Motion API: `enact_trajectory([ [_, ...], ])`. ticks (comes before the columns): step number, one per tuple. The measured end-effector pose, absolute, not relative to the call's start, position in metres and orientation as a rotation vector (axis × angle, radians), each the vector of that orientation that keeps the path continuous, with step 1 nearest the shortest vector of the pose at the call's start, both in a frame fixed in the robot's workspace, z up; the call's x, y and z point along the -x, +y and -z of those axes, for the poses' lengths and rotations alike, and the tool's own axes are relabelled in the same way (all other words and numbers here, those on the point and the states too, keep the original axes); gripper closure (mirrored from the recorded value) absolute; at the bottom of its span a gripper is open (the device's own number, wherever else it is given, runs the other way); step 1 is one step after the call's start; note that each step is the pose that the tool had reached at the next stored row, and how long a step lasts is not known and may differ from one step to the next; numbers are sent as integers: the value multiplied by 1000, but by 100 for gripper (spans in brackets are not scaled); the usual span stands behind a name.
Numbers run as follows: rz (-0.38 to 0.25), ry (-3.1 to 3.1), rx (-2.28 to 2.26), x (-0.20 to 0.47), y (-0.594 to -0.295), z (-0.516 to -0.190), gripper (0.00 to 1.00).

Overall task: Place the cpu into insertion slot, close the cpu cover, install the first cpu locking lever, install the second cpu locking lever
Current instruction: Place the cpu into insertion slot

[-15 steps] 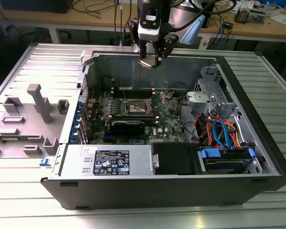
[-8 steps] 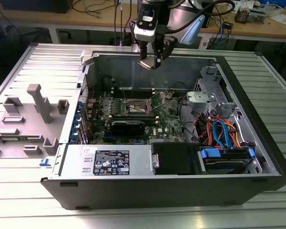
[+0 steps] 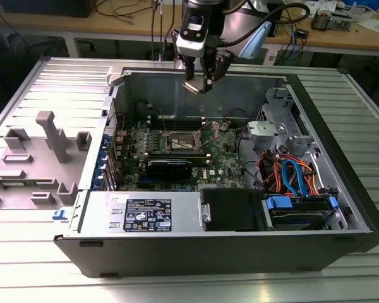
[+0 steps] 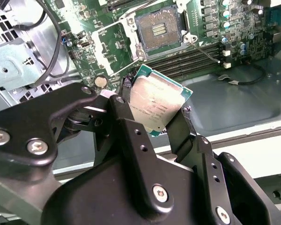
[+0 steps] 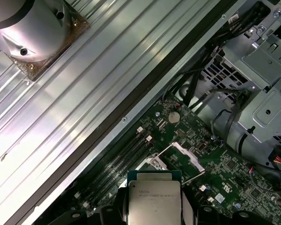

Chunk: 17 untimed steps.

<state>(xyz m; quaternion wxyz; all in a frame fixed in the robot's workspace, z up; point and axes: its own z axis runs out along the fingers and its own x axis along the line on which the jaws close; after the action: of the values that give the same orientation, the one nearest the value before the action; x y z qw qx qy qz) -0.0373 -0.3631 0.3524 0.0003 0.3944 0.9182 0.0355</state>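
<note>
Gripper is clamped on the cpu, w/ a black finger on each opposite edge. Chip is a flat square: dull silver-grey lid, smudged, faint print, thin green board edge round it. It sits tilted in the second wrist view.

In the exterior view it hangs high over the far part of the open pc case, well apart from the motherboard.

Insertion slot is exposed, w/ a dark centre and silvery rim, and long memory slots just beside it. Cpu cover looks swung open to one side, though the angle's poor so not 100% sure. Thin lever stands off the slot, unlatched.
</note>
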Motion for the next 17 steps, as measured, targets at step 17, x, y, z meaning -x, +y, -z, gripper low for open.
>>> enact_trajectory([
  [17,-102,2824,-1360,37,-363,-334,45],
])
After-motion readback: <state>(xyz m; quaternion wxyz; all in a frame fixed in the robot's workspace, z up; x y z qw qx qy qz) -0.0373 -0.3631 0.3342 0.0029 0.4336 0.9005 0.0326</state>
